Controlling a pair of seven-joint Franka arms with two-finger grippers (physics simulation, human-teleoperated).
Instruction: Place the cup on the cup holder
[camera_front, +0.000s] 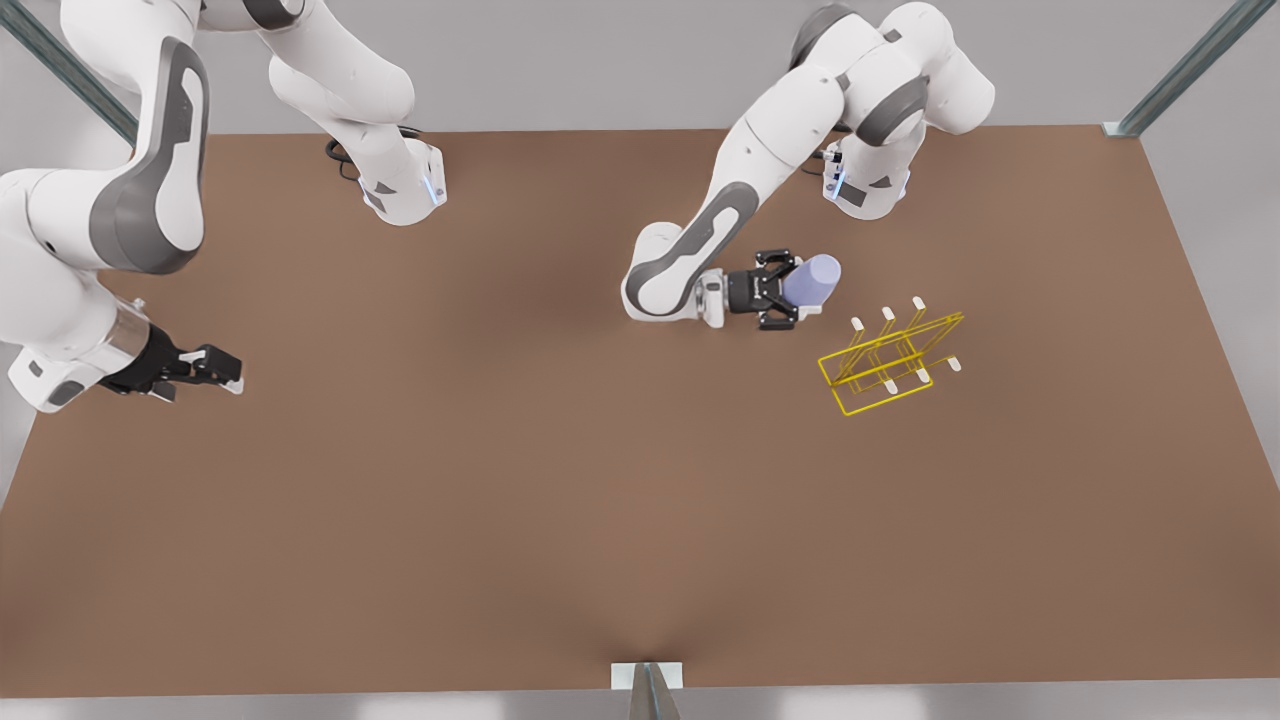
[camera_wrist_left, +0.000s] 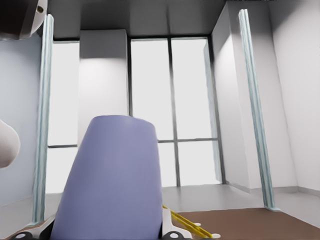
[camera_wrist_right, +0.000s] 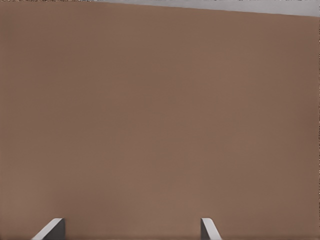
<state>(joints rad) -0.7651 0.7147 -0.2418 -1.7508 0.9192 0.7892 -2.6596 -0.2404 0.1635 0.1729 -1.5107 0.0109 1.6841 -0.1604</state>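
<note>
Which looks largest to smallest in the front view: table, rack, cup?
1. Table.
2. Rack.
3. Cup, held sideways in the left hand above the table, so slightly nearer the camera; still clearly smallest.

The right hand waits open, apart.

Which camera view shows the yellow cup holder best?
The front view: the whole cup holder stands on the table, beside the cup in the left gripper. The left wrist view shows a few yellow wires behind the cup.
</note>
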